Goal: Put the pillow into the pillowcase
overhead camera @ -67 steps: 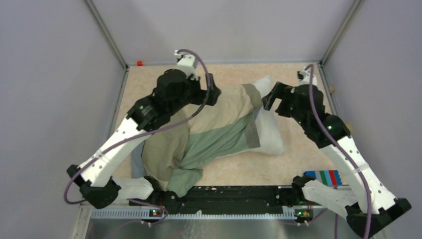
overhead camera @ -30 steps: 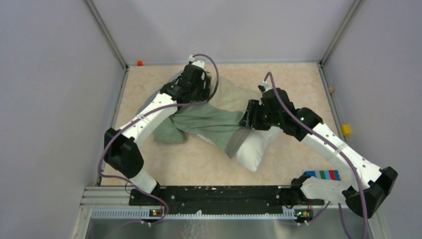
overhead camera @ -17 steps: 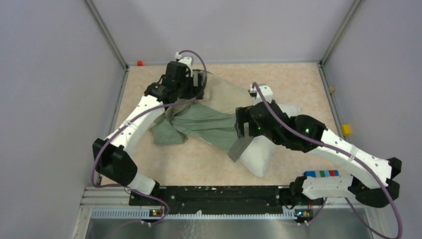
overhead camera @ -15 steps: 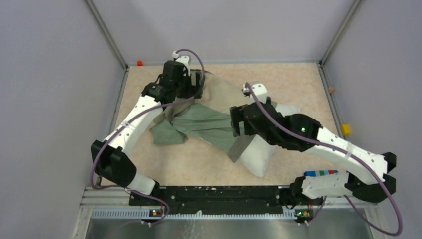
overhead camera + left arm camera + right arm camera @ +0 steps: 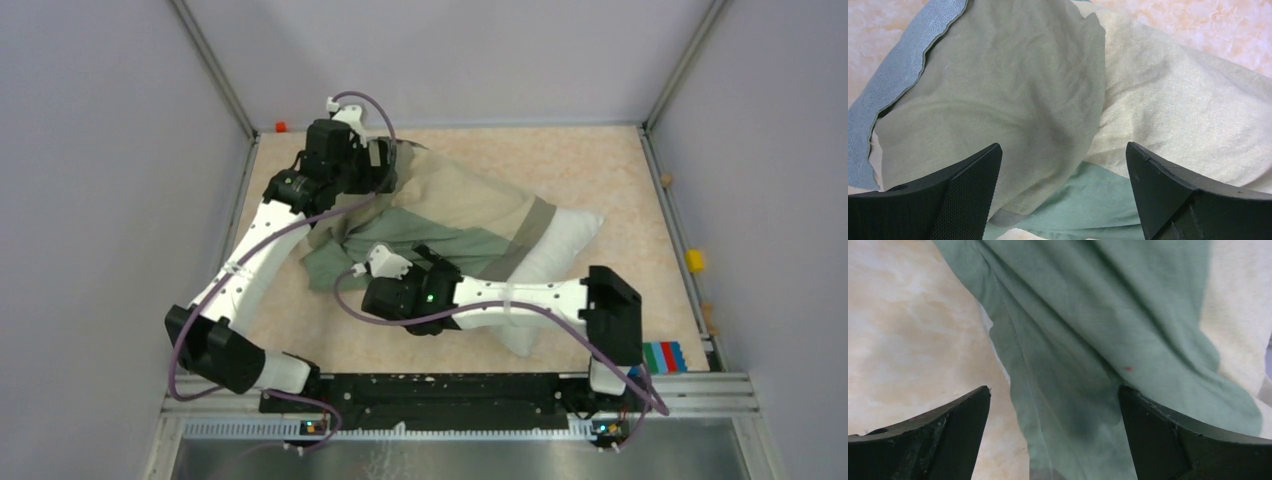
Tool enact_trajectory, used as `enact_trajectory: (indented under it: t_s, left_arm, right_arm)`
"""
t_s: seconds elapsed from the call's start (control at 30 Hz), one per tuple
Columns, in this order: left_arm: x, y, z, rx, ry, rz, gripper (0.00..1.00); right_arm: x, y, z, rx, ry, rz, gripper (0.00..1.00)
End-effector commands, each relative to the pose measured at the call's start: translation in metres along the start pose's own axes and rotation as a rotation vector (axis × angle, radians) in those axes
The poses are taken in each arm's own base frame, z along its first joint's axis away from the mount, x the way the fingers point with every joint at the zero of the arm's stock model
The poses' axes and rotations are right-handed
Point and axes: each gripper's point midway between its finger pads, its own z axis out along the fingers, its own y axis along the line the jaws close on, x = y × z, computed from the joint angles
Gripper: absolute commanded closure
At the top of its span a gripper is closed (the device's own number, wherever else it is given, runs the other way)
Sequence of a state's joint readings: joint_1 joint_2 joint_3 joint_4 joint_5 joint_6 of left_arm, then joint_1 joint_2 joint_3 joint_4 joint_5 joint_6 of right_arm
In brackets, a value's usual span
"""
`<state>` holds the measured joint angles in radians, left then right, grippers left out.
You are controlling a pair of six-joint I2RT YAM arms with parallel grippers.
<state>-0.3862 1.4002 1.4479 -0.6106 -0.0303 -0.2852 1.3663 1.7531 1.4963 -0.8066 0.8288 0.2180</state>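
The white pillow (image 5: 566, 238) lies slantwise mid-table, with only its right end and lower edge bare. The wrinkled green and tan pillowcase (image 5: 452, 213) covers the rest of it and bunches at the left. My left gripper (image 5: 388, 166) is open at the pillowcase's far left corner. In the left wrist view (image 5: 1063, 167) its fingers (image 5: 968, 192) straddle tan and green cloth (image 5: 1013, 100) without pinching it. My right gripper (image 5: 398, 263) is open at the pillowcase's near left edge. In the right wrist view (image 5: 1055, 400) green cloth (image 5: 1088, 325) lies between the spread fingers (image 5: 1153, 435).
The beige table (image 5: 600, 160) is walled on three sides. A striped coloured block (image 5: 662, 354) lies at the near right, behind the right arm's elbow. A yellow piece (image 5: 693, 261) sits on the right rail and a small orange one (image 5: 281, 127) in the far left corner.
My right arm has swung left and down across the pillow's front to the pillowcase's near left edge. The pillowcase covers about as much of the pillow as before. My left gripper shifted slightly left.
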Motion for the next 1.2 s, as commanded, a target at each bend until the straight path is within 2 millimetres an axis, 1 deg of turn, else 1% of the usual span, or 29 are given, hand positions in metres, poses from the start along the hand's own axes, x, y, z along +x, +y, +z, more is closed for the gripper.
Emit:
enact_trajectory:
  t_s: [0.0,0.07,0.13,0.17,0.23,0.27,0.3,0.33,0.37,0.43,0.47,0.53,0.57,0.6,0.63,0.7,0.73,0.77,0.8,0.83,0.87,0.9,0.93,1.0,1.03,1.07,1.17]
  left_arm:
    - [-0.023,-0.004,-0.020,0.024,-0.065,-0.004,0.01]
    - [-0.023,-0.002,-0.020,0.019,-0.066,-0.002,0.01]
    - [-0.023,0.000,-0.019,0.013,-0.067,0.000,0.01]
    - [-0.024,0.001,-0.020,0.012,-0.070,0.000,0.01]
    - [-0.026,0.003,-0.020,0.011,-0.074,-0.002,0.01]
    - [-0.028,0.003,-0.021,0.013,-0.077,-0.003,0.01]
    - [-0.030,0.003,-0.022,0.016,-0.082,-0.004,0.01]
    - [-0.032,0.003,-0.024,0.017,-0.088,-0.003,0.01]
    - [-0.034,0.002,-0.026,0.020,-0.094,-0.001,0.01]
    - [-0.039,0.002,-0.031,0.021,-0.107,0.004,0.01]
    - [-0.041,0.002,-0.035,0.023,-0.114,0.006,0.01]
    - [-0.044,-0.008,-0.045,0.078,-0.127,0.013,0.01]
    - [-0.046,-0.012,-0.050,0.098,-0.138,0.015,0.01]
    - [-0.048,-0.016,-0.056,0.120,-0.149,0.015,0.01]
    - [-0.051,-0.019,-0.063,0.140,-0.162,0.014,0.01]
    - [-0.055,-0.027,-0.076,0.185,-0.189,0.018,0.01]
    - [-0.057,-0.032,-0.084,0.211,-0.202,0.021,0.01]
    - [-0.059,-0.037,-0.091,0.241,-0.215,0.028,0.01]
    - [-0.063,-0.043,-0.099,0.271,-0.231,0.032,0.01]
    - [-0.067,-0.048,-0.107,0.299,-0.246,0.033,0.01]
    - [-0.070,-0.053,-0.114,0.327,-0.257,0.032,0.01]
    - [-0.073,-0.057,-0.120,0.348,-0.266,0.031,0.01]
    - [-0.076,-0.062,-0.126,0.371,-0.274,0.032,0.01]
    - [-0.080,-0.068,-0.131,0.402,-0.282,0.026,0.01]
    - [-0.080,-0.069,-0.130,0.410,-0.281,0.023,0.01]
    - [-0.079,-0.070,-0.128,0.411,-0.277,0.019,0.01]
    - [-0.069,-0.066,-0.108,0.386,-0.237,0.002,0.01]
  right_arm:
    - [0.009,0.000,0.029,0.192,-0.018,-0.128,0.01]
    - [0.019,0.007,0.043,0.235,-0.016,-0.158,0.01]
    - [0.031,0.010,0.057,0.293,-0.012,-0.198,0.01]
    - [0.039,0.009,0.064,0.332,-0.003,-0.227,0.01]
    - [0.049,0.001,0.079,0.414,0.027,-0.239,0.02]
    - [0.052,-0.004,0.085,0.444,0.037,-0.231,0.05]
    - [0.053,-0.010,0.091,0.468,0.045,-0.221,0.10]
    - [0.052,-0.015,0.096,0.481,0.050,-0.207,0.18]
    - [0.048,-0.021,0.098,0.485,0.052,-0.189,0.36]
    - [0.031,-0.032,0.095,0.478,0.041,-0.150,0.81]
    - [0.020,-0.036,0.090,0.461,0.029,-0.127,1.00]
    - [-0.015,-0.044,0.073,0.368,-0.012,-0.043,1.00]
    - [-0.025,-0.043,0.066,0.266,0.001,-0.022,1.00]
    - [-0.048,-0.045,0.056,0.183,-0.024,0.067,1.00]
    - [-0.061,-0.053,0.042,0.121,-0.021,0.104,1.00]
    - [-0.096,-0.070,0.014,-0.001,-0.071,0.194,1.00]
    - [-0.118,-0.087,-0.005,-0.051,-0.115,0.264,1.00]
    - [-0.124,-0.093,-0.014,-0.108,-0.118,0.296,1.00]
    - [-0.138,-0.109,-0.027,-0.157,-0.149,0.360,1.00]
    - [-0.141,-0.121,-0.031,-0.199,-0.153,0.404,1.00]
    - [-0.140,-0.130,-0.032,-0.242,-0.150,0.446,1.00]
    - [-0.134,-0.143,-0.025,-0.272,-0.138,0.500,1.00]
    - [-0.124,-0.150,-0.017,-0.322,-0.117,0.552,1.00]
    - [-0.100,-0.168,0.010,-0.437,-0.089,0.710,1.00]
    - [-0.083,-0.173,0.025,-0.489,-0.068,0.786,1.00]
    - [-0.061,-0.191,0.047,-0.489,-0.049,0.875,1.00]
    - [0.007,-0.193,0.105,-0.535,0.075,1.042,1.00]
